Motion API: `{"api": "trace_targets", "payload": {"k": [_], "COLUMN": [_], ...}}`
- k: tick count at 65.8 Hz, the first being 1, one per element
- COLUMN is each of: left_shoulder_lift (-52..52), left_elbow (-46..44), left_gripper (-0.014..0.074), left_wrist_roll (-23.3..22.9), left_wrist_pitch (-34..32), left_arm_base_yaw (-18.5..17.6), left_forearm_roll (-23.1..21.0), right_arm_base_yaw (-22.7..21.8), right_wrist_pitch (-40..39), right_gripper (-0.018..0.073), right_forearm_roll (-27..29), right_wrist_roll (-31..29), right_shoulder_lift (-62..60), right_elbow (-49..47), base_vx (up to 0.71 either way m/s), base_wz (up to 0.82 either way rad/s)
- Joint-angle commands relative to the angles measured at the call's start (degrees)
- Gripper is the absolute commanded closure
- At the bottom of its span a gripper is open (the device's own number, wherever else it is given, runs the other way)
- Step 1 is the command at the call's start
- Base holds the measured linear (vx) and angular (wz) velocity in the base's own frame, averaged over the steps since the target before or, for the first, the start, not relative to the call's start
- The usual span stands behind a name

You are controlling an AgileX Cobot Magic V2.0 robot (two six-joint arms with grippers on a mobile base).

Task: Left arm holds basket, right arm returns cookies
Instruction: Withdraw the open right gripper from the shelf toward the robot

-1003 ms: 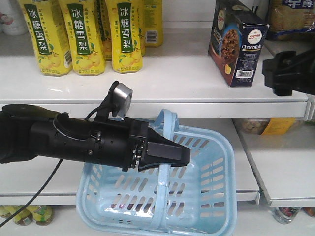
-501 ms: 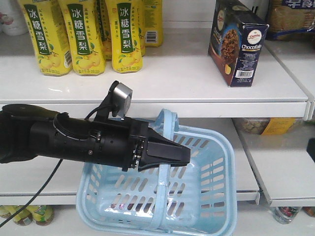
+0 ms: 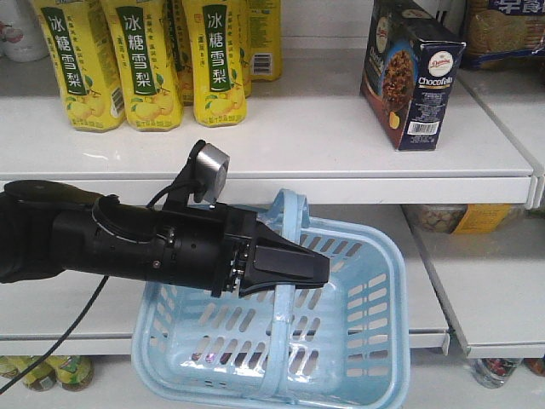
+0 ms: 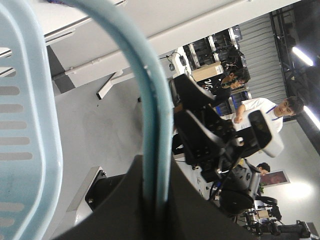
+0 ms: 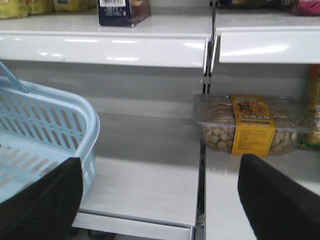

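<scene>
Light blue plastic basket [image 3: 281,341] hanging by its loop handles [image 3: 285,230] from the left tool [image 3: 294,266], clamped shut on them. One navy cookies box [image 3: 410,72] standing upright on the upper shelf [image 3: 324,145], well right of the yellow drink bottles [image 3: 145,60], four at least. Right tool [image 5: 160,195] spread wide and empty, out of the front camera's view, low beside the basket and facing a lower shelf with one tray of snacks [image 5: 250,125]. Task likely done, or nearly.

Risks from here: basket slipping or tilting if the left clamp loosens; box toppling, being tall and near the shelf edge, if brushed by the right arm; open fingers catching the basket rim while passing.
</scene>
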Motion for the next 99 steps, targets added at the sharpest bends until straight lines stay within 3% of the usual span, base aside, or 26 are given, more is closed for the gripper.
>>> {"api": "trace_targets", "payload": {"k": [1, 17, 26, 34, 54, 99], "left_shoulder_lift": [-2.8, -2.8, -2.8, -2.8, -2.8, -2.8], "left_elbow": [-1.9, -1.9, -1.9, -1.9, -1.9, -1.9], "left_gripper": [0.0603, 0.0603, 0.0603, 0.0603, 0.0603, 0.0603], "left_wrist_roll": [0.8, 0.8, 0.8, 0.8, 0.8, 0.8], "left_wrist_pitch": [2.6, 2.6, 2.6, 2.6, 2.6, 2.6], "left_arm_base_yaw": [0.1, 0.1, 0.1, 0.1, 0.1, 0.1], "left_forearm_roll": [-7.5, -7.5, -7.5, -7.5, -7.5, -7.5], "right_arm_base_yaw": [-0.3, -0.3, -0.3, -0.3, -0.3, -0.3], "right_wrist_pitch": [-5.2, -7.4, -7.1, -7.1, -6.9, -6.9], "right_gripper": [-0.0028, -0.0023, 0.0038, 0.0162, 0.0576, 0.0566], "right_forearm_roll": [-1.1, -1.1, -1.1, -1.1, -1.1, -1.1], "right_wrist_roll": [0.9, 0.9, 0.9, 0.9, 0.9, 0.9], "right_shoulder_lift": [0.6, 0.6, 0.6, 0.6, 0.6, 0.6], "right_elbow": [-0.3, 0.8, 0.8, 0.8, 0.8, 0.8], "base_vx": [0.00, 0.00, 0.00, 0.00, 0.00, 0.00], "base_wz": [0.00, 0.00, 0.00, 0.00, 0.00, 0.00]}}
